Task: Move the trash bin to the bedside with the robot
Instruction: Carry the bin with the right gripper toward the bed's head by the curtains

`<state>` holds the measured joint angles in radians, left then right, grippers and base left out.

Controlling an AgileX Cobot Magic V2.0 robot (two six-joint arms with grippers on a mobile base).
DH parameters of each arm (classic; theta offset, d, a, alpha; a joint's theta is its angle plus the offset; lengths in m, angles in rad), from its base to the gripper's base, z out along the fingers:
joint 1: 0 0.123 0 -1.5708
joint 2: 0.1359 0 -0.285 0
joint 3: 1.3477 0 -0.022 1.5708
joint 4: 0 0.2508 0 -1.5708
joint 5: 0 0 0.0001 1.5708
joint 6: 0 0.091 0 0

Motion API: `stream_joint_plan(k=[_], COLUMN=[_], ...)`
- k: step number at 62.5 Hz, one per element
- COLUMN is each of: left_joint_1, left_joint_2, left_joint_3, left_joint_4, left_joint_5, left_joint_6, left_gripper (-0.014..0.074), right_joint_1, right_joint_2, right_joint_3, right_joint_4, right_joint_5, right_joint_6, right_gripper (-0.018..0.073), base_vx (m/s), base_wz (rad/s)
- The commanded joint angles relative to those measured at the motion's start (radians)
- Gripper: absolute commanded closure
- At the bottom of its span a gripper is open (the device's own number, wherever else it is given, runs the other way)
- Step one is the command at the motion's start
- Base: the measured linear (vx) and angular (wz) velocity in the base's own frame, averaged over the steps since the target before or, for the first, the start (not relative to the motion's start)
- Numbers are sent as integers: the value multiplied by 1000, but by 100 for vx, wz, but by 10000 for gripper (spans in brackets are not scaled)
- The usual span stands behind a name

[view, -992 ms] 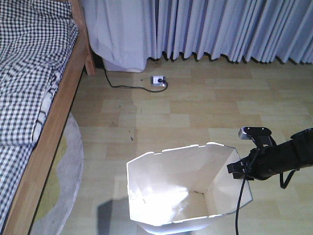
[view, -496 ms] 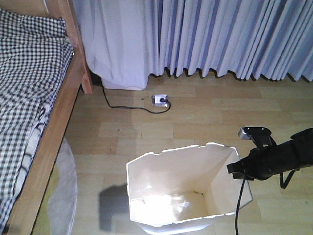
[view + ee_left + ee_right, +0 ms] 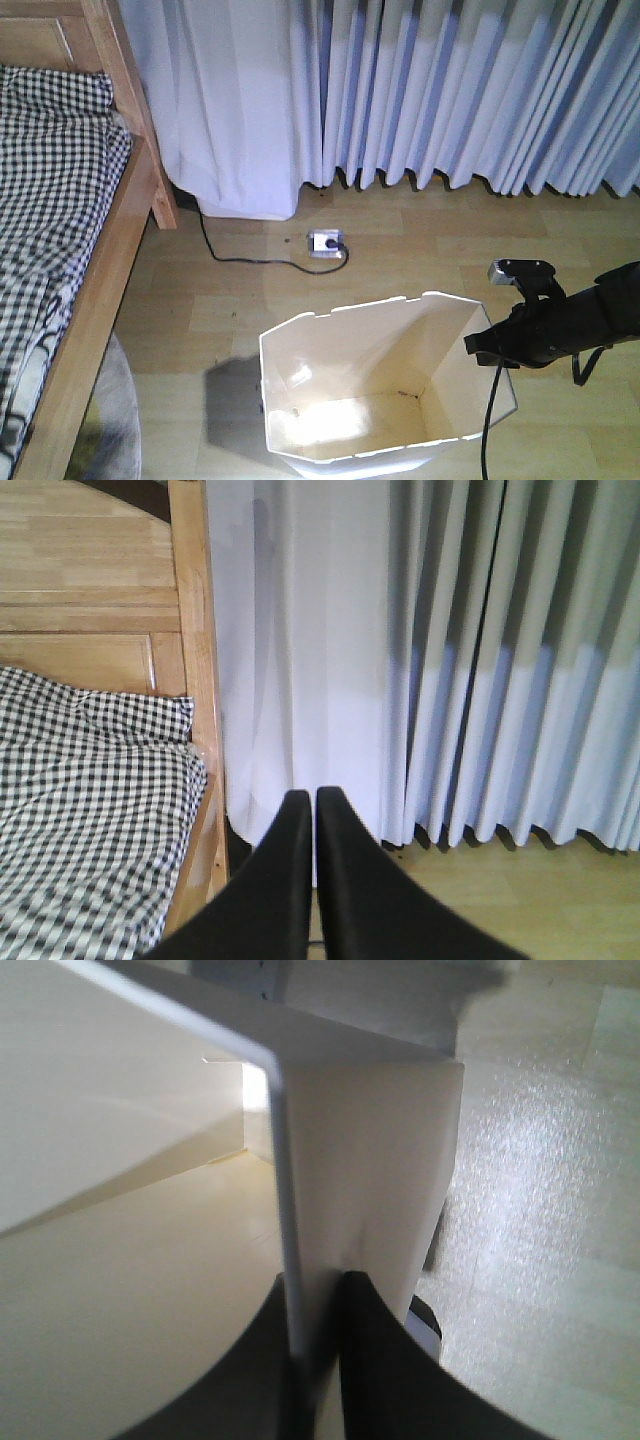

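The white trash bin [image 3: 340, 420] with an angular notched rim is held above the wooden floor at the bottom centre of the front view. My right gripper [image 3: 487, 347] reaches in from the right and is shut on the bin's right rim. In the right wrist view the bin's thin wall [image 3: 285, 1210] runs between the two black fingers of that gripper [image 3: 315, 1300]. The bed [image 3: 70, 330], with a light wooden frame and checked bedding [image 3: 90, 820], lies along the left. My left gripper [image 3: 315, 802] is shut with nothing in it, pointing at the curtain beside the bedpost [image 3: 195, 630].
Pale blue curtains [image 3: 450, 90] hang across the back wall. A white power socket [image 3: 326, 243] with a black cable [image 3: 235, 257] lies on the floor ahead of the bin. A grey round rug [image 3: 118, 420] shows at the bed's foot, lower left.
The view has advanced toward the curtain: socket, cable and bed have slid down and nearer. The bin and my right gripper keep the same place in the frame, moving along together.
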<state>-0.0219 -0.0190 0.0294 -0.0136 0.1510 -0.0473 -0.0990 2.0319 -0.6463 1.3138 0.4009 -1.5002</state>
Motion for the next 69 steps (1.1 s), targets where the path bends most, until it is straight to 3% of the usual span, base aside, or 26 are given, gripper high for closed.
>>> stream_joint_plan(k=[1,44,69], left_joint_1=[-5,-5,-5], left_joint_2=[-10,-10,-10], left_joint_3=[28,28,28], left_joint_4=[-4,-4,-4], left_joint_5=[-78,-78,-78], left_joint_6=[-9,-9,-9], left_gripper=[602,602,602], right_joint_1=[-4,-4,-4], right_joint_2=[-63,-63,-63], right_joint_3=[-17,-17,-17], right_joint_4=[45,45,45], right_joint_5=[159,159,159], right_joint_6=[8,8,8], right_gripper=[564,562,562], base_vx=[34,31,10], base_wz=[2,1,-3])
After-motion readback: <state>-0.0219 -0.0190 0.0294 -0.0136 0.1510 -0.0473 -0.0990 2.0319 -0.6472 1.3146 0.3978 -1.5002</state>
